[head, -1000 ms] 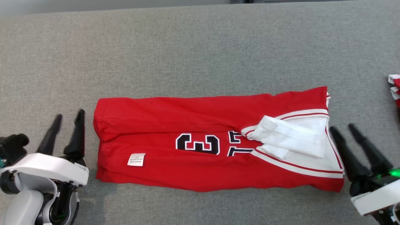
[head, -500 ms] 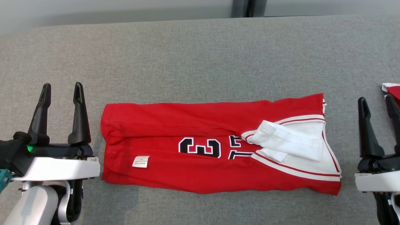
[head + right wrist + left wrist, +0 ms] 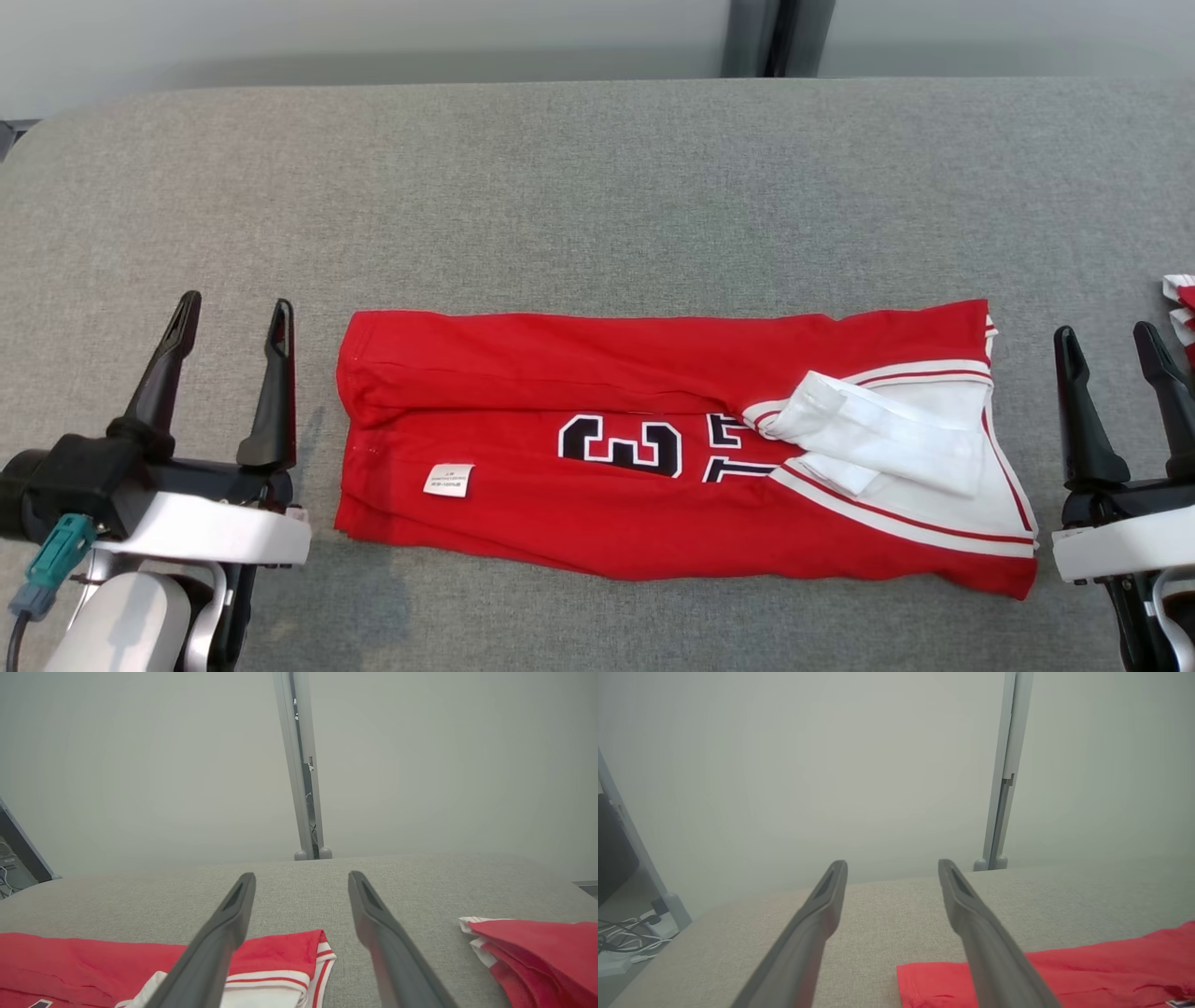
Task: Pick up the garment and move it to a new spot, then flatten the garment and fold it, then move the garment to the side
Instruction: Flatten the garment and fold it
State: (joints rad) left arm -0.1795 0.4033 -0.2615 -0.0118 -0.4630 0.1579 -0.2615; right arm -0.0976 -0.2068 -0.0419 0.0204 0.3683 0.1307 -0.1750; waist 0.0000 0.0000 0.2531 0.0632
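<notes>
Left gripper: left gripper (image 3: 236, 301) had its two long dark fingers spread apart, holding nothing, just beside the left end of the folded red jersey with white trim and a black number (image 3: 607, 373), not touching it.
Right gripper: right gripper (image 3: 1102, 329) likewise stood parted and empty, near the jersey's right end.
Jersey: lay flat between the two grippers.
Long axis: ran left to right across the head view.
Ends: plain red end with a small white label (image 3: 448, 479) pointed left; white-trimmed end pointed right.
Surface: grey woven-fabric tabletop (image 3: 597, 187).
Room: pale plain wall (image 3: 808, 765) and a grey upright post (image 3: 1004, 788) stood behind the table.
Right edge: red-and-white cloth bundle (image 3: 537, 947), possibly another folded garment, lay apart from the jersey.
</notes>
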